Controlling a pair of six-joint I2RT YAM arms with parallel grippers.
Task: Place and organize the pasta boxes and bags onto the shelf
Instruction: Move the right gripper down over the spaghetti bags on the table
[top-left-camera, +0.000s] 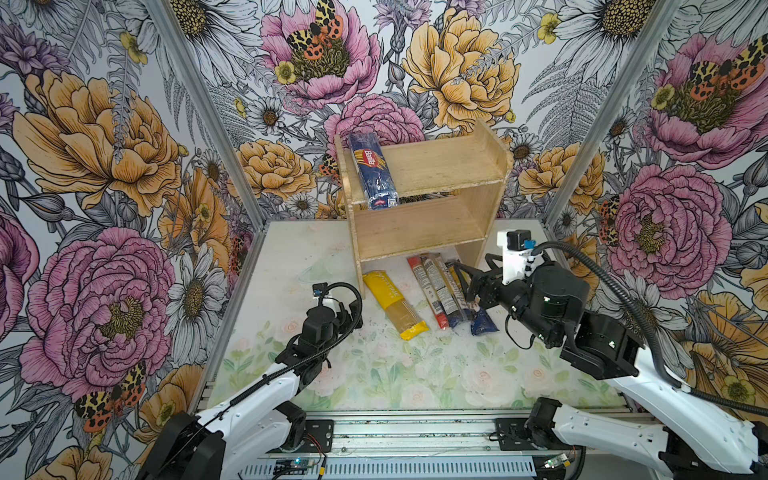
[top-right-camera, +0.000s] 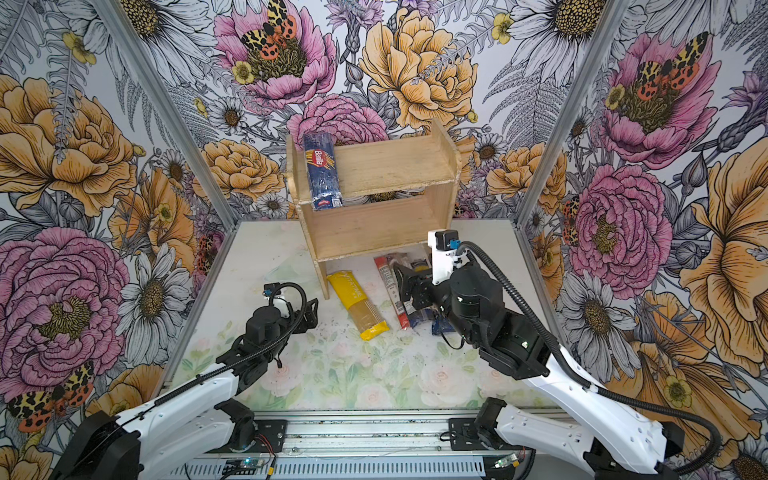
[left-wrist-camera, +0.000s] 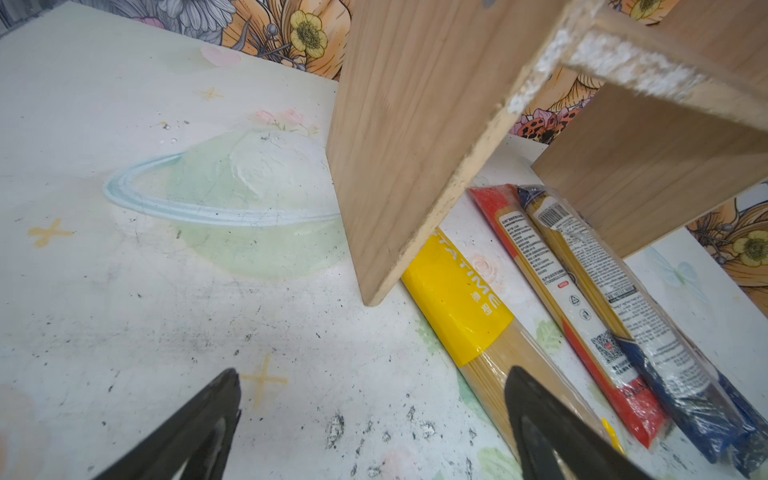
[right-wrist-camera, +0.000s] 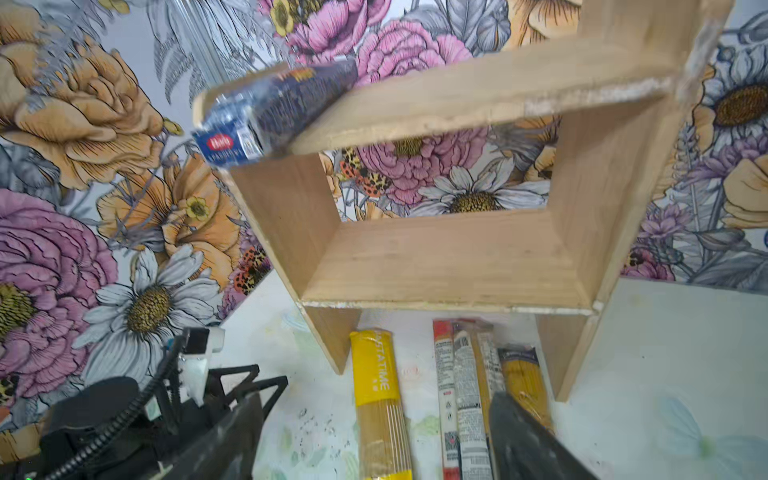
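Observation:
The wooden shelf (top-left-camera: 436, 166) (right-wrist-camera: 436, 257) stands at the back. A dark blue Barilla pack (top-left-camera: 372, 166) (right-wrist-camera: 270, 112) lies on its top tier, at the left end. Several packs lie side by side on the table before its legs: yellow-ended (top-left-camera: 392, 303) (left-wrist-camera: 457, 299), red-ended (top-left-camera: 426, 291), clear/blue with white label (top-left-camera: 440, 286) and yellow-and-blue (top-left-camera: 484, 324). My right gripper (top-left-camera: 463, 282) (right-wrist-camera: 374, 399) hovers open over the right-hand packs, holding nothing. Left of the yellow-ended pack my left gripper (top-left-camera: 351, 313) (left-wrist-camera: 374, 374) is open and empty.
Flowered walls close in the table (top-left-camera: 374, 374) on the left, back and right. A metal rail (top-left-camera: 395, 432) runs along the front edge. The shelf's left side panel (left-wrist-camera: 415, 124) stands just ahead of the left gripper.

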